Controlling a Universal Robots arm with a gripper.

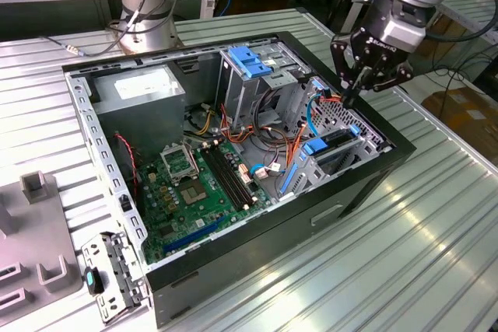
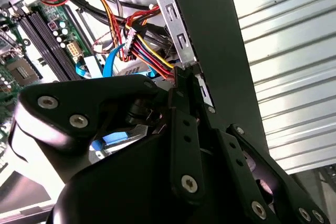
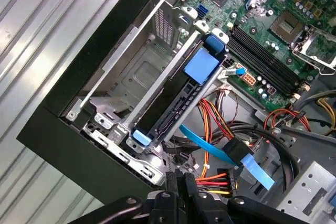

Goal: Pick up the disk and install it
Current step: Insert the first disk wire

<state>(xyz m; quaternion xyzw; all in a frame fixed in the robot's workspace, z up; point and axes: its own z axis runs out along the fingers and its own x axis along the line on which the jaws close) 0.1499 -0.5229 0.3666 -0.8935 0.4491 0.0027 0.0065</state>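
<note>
**Contents, taken from the exterior view's left to its right**

1. Grey moulded plastic fixture block (image 1: 35,227), standing on the ribbed silver metal table (image 1: 405,270).
2. Loose perforated steel bracket with a teal clip (image 1: 113,270), lying just beside the case's near corner.
3. Open black tower computer case (image 1: 233,270), lying on its side with the interior exposed.
4. Grey metal box with a white sticker (image 1: 144,87), in the case's far corner.
5. Green motherboard with black memory slots (image 1: 194,192), on the case floor.
6. Tall metal cage with a light-blue plastic latch (image 1: 253,64), upright at mid-case.
7. Bundle of red, orange and yellow wires (image 3: 220,124), with a flat blue ribbon among them, between the cage and the drive bay.
8. The disk (image 1: 336,144), a flat metal drive on blue plastic side rails. It sits edge-on in the bay at the case's corner, on the exterior view's right. The first wrist view (image 3: 176,106) shows its dark edge running between two blue tabs.
   - Handling, judged: dense, rigid, smooth-faced and so apt to slip, and sensitive to knocks.
   - Best held across the long railed edges, not across the labelled face.
9. Black two-finger gripper (image 1: 350,99), above the cables near the case wall and apart from the disk. Both wrist views (image 3: 181,182) (image 2: 184,85) show the fingers drawn together with red and orange wires between them.
</note>
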